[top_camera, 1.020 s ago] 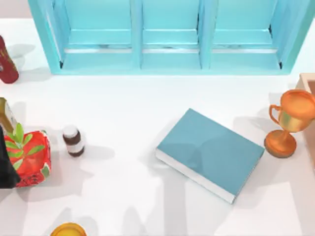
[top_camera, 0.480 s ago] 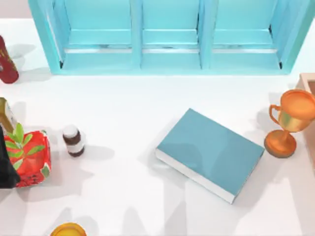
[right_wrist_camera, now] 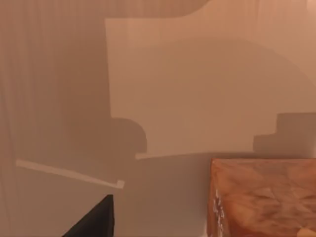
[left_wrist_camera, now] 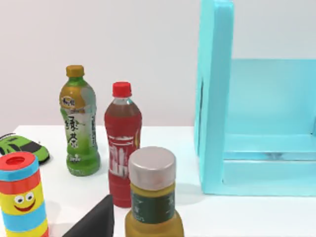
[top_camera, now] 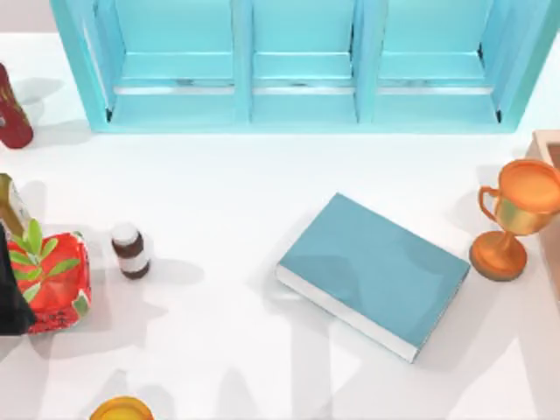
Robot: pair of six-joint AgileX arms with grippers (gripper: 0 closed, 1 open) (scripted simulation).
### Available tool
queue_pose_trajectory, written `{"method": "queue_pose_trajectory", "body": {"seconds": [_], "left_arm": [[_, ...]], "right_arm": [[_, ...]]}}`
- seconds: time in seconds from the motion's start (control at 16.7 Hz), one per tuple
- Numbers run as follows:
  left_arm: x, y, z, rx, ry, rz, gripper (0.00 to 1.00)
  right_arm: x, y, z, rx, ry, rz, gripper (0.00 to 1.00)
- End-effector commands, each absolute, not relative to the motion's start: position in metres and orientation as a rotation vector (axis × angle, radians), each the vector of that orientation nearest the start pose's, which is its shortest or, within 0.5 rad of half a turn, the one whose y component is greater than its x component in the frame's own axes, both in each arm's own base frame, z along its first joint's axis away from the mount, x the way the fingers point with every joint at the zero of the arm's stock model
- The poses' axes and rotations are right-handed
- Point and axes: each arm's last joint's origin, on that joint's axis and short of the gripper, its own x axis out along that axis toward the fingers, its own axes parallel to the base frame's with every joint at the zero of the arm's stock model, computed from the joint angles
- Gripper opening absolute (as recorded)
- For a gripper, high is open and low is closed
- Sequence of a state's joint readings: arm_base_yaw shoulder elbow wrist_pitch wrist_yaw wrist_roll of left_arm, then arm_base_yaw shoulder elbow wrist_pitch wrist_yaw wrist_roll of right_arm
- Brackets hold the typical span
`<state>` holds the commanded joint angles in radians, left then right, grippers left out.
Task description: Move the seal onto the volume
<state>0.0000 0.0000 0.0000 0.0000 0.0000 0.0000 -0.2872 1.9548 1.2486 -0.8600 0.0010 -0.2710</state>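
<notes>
The volume (top_camera: 374, 273), a thick teal-blue book with white page edges, lies flat and askew right of the table's middle. The seal is at the lower right of the right wrist view. Nothing rests on the book's cover. A dark tip of my left gripper (left_wrist_camera: 96, 223) pokes into the left wrist view, in front of a group of bottles. A dark tip of my right gripper (right_wrist_camera: 95, 218) stands out in the right wrist view, over a pale surface beside the marbled reddish-brown seal.
A light-blue shelf unit (top_camera: 302, 66) spans the back. At the right stand an orange trophy (top_camera: 514, 219) and a wooden box's corner (top_camera: 547, 144). At the left are a brown white-capped bottle (top_camera: 130, 250), a red leaf-patterned box (top_camera: 52, 280), a dark red bottle (top_camera: 10, 109) and a yellow object (top_camera: 121, 409).
No object on the table has moved. Only the soft shadows over the book and the table's front right have shifted a little.
</notes>
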Motion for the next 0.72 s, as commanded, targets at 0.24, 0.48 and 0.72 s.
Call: {"method": "queue_pose_trajectory", "body": {"seconds": [0.24,0.48,0.72], "left_arm": [[0.1057,-0.0012,0.1600,0.000,0.000,0.000,1.00],[0.1057,-0.0012,0.1600,0.000,0.000,0.000,1.00],[0.1057,-0.0012,0.1600,0.000,0.000,0.000,1.00]], "right_arm": [[0.3368,-0.0969,0.1321,0.007,1.566,-0.009,0.77],[0.3368,-0.0969,0.1321,0.007,1.566,-0.009,0.47],[0.3368,-0.0969,0.1321,0.007,1.566,-0.009,0.17]]}}
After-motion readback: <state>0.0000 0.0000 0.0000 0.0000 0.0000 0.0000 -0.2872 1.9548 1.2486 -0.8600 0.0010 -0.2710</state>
